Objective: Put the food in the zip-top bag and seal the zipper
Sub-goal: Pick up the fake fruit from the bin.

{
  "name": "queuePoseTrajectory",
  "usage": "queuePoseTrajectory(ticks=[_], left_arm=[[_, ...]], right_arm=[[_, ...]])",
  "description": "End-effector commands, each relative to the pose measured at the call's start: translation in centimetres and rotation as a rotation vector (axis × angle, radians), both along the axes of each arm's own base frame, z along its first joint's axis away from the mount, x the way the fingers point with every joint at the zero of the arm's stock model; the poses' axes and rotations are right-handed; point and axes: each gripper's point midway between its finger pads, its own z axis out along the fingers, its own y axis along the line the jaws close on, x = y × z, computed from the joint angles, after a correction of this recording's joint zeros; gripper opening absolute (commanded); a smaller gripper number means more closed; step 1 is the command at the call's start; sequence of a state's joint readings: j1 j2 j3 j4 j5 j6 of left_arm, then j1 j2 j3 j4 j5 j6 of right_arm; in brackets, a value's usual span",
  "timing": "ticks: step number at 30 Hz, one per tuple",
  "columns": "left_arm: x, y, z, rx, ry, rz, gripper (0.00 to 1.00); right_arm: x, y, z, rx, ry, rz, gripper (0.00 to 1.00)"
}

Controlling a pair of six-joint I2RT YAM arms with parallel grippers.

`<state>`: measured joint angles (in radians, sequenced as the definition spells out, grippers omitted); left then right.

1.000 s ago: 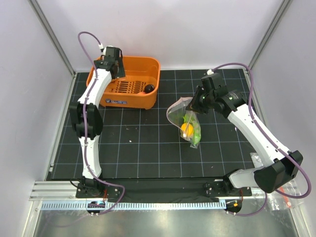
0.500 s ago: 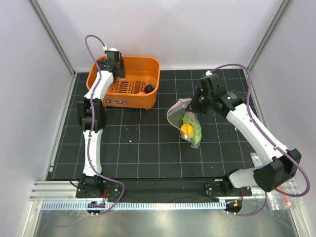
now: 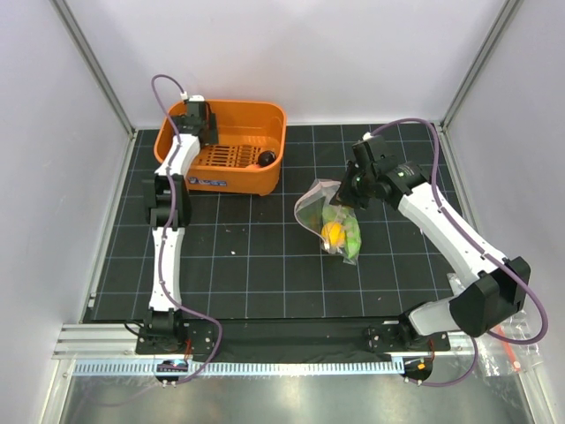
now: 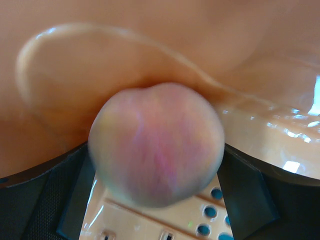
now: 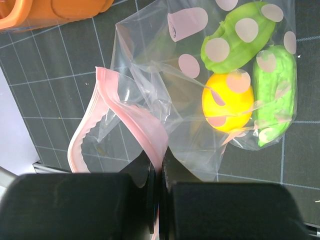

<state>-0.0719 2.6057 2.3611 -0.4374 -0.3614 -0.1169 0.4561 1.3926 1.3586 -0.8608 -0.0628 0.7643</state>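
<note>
Right claw (image 5: pixel 157 186) clamps the thin pink zipper strip (image 5: pixel 145 125) of the clear crinkly zip-top bag (image 3: pixel 331 221) right of mat centre. Its long axis runs near-to-far, mouth farthest (gaping). Left claw (image 3: pixel 198 128), spread wide, flanks a blurred peach ball (image 4: pixel 157 150) inside the orange plastic basket (image 3: pixel 265 119); contact unclear.

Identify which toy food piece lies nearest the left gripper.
The peach ball, between the left gripper's open fingers; the yellow piece and green pieces are bagged, the dark one sits across the basket.

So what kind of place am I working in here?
Probably a lab test cell, not a kitchen: plain white walls, a black gridded mat, and plastic toy food in a zip-top bag.
</note>
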Motion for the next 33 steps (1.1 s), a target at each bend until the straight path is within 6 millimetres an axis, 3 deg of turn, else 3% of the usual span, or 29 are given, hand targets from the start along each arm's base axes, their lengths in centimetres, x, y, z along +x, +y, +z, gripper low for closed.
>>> queuePoseTrajectory(ticks=[1, 6, 9, 10, 11, 12, 13, 14, 16, 17, 19, 20, 21, 22, 23, 26, 29, 30, 31, 33], left_arm=[[3.3, -0.4, 3.5, -0.008, -0.168, -0.037, 1.0], [4.8, -0.4, 3.0, 0.004, -0.222, -0.054, 0.97], [4.5, -0.1, 2.7, 0.01, -0.21, -0.047, 0.65], [4.2, -0.4, 5.0, 0.013, -0.236, -0.051, 0.5], [4.2, -0.6, 6.2, 0.015, -0.262, -0.056, 0.45], [3.3, -0.8, 4.9, 0.024, -0.232, -0.058, 0.41], [2.9, -0.9, 6.3, 0.03, -0.256, -0.053, 0.38], [2.8, -1.6, 9.6, 0.02, -0.322, -0.063, 0.38], [1.8, -2.3, 10.2, -0.008, -0.319, -0.079, 0.38], [1.2, -2.8, 12.5, -0.054, -0.353, -0.07, 0.38], [0.2, -4.3, 12.9, -0.124, -0.344, -0.109, 0.38], [-0.6, -5.2, 15.0, -0.168, -0.375, -0.103, 0.38], [-1.2, -5.4, 14.7, -0.186, -0.362, -0.102, 0.38], [-1.8, -6.2, 15.3, -0.212, -0.36, -0.118, 0.38], [-2.6, -7.0, 17.2, -0.241, -0.387, -0.121, 0.38], [-4.5, -8.5, 18.1, -0.285, -0.375, -0.143, 0.38], [-6.9, -10.7, 20.1, -0.336, -0.385, -0.186, 0.38], [-7.7, -11.8, 19.9, -0.357, -0.368, -0.206, 0.38], [-8.8, -12.4, 21.5, -0.371, -0.381, -0.224, 0.38], [-10.3, -13.4, 21.8, -0.4, -0.365, -0.243, 0.38]], right_arm=[[0.3, 0.1, 0.3, 0.01, -0.008, 0.0, 0.01], [0.3, 0.0, -0.3, -0.002, 0.013, -0.01, 0.01], [0.4, 0.0, 0.0, 0.002, 0.007, -0.017, 0.01], [0.5, 0.0, 0.1, 0.003, 0.006, -0.02, 0.01], [0.5, 0.0, -0.1, 0.0, 0.011, -0.021, 0.01], [0.6, 0.0, 0.0, -0.001, 0.007, -0.023, 0.01], [0.7, 0.1, -0.2, 0.0, 0.009, -0.025, 0.01], [0.8, 0.2, -0.3, 0.003, 0.011, -0.025, 0.01], [1.1, 0.4, -0.2, 0.009, 0.006, -0.026, 0.01], [1.2, 0.3, -0.2, 0.005, 0.002, -0.027, 0.01], [1.6, 0.3, 0.0, 0.0, -0.01, -0.024, 0.01], [1.6, 0.2, 0.0, -0.008, -0.014, -0.02, 0.01], [1.8, 0.3, 0.2, -0.007, -0.021, -0.017, 0.01], [1.8, 0.3, 0.3, -0.008, -0.021, -0.014, 0.01], [1.9, 0.3, 0.4, -0.007, -0.025, -0.013, 0.01], [2.0, 0.6, 0.9, 0.006, -0.039, -0.006, 0.01], [2.2, 0.9, 1.1, 0.029, -0.045, 0.004, 0.01], [2.2, 1.1, 1.1, 0.036, -0.046, 0.009, 0.01], [2.2, 1.2, 1.2, 0.043, -0.047, 0.018, 0.01], [2.2, 1.4, 1.5, 0.05, -0.054, 0.027, 0.01]])
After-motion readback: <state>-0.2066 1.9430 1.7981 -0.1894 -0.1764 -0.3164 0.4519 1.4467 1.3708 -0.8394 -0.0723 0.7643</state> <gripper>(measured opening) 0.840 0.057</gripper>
